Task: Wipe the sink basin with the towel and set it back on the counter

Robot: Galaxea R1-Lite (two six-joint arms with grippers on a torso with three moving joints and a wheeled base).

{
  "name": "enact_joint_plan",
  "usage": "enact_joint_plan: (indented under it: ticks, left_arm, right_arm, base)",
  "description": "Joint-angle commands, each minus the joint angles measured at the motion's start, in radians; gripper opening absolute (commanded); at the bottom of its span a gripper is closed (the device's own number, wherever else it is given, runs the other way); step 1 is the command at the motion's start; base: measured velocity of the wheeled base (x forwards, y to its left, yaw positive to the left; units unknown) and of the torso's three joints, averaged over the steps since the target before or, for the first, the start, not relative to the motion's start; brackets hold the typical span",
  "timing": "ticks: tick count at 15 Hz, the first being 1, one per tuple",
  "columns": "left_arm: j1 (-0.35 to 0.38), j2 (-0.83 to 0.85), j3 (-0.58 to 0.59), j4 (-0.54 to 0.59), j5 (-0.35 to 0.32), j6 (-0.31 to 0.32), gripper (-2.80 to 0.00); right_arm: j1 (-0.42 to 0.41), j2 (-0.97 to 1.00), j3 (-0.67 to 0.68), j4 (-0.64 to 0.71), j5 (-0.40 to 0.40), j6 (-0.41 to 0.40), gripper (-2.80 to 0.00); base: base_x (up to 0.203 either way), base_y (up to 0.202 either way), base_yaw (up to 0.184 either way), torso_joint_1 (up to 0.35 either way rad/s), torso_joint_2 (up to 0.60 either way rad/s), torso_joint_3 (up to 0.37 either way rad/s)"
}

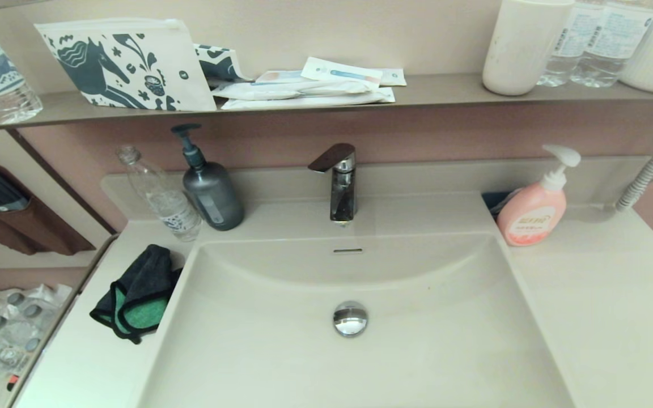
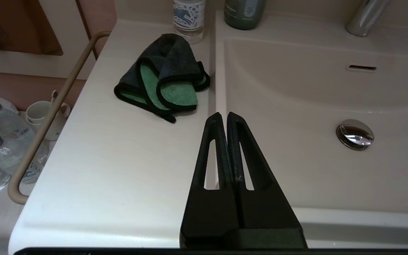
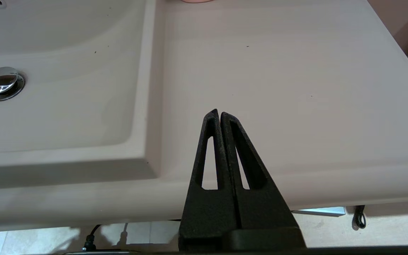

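The towel (image 1: pixel 136 294) lies crumpled on the counter (image 1: pixel 88 362) just left of the sink basin (image 1: pixel 428 351), dark grey with green folds showing. In the left wrist view the towel (image 2: pixel 163 78) sits a short way beyond my left gripper (image 2: pixel 224 115), which is shut and empty above the basin's left rim. The chrome drain plug (image 1: pixel 350 318) sits mid-basin, the overflow slot (image 1: pixel 347 250) behind it. My right gripper (image 3: pixel 218 113) is shut and empty over the counter's front right part (image 3: pixel 296 88). Neither gripper shows in the head view.
A faucet (image 1: pixel 340 181) stands behind the basin. A clear bottle (image 1: pixel 162 195) and a dark pump bottle (image 1: pixel 210 187) stand behind the towel. A pink soap dispenser (image 1: pixel 533 212) stands at the back right. A rail (image 2: pixel 48 117) runs along the counter's left edge.
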Motion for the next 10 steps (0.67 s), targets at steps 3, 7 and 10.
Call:
enact_joint_plan:
  ticks: [3,7,10]
  left_arm:
    - [0.0,0.001,0.039,-0.016,-0.016,0.034,-2.8]
    - [0.0,0.001,0.039,0.007,-0.017,0.033,-2.8]
    - [0.0,0.001,0.039,0.005,-0.016,0.025,-2.8]
  right_arm:
    - [0.0,0.001,0.001,0.0,0.0,0.0,-2.8]
    - [0.0,0.001,0.0,0.0,0.0,0.0,-2.8]
    - [0.0,0.001,0.0,0.0,0.0,0.0,-2.8]
  base:
    - [0.0,0.0,0.0,0.0,0.0,0.0]
    - [0.0,0.0,0.0,0.0,0.0,0.0]
    - [0.0,0.0,0.0,0.0,0.0,0.0]
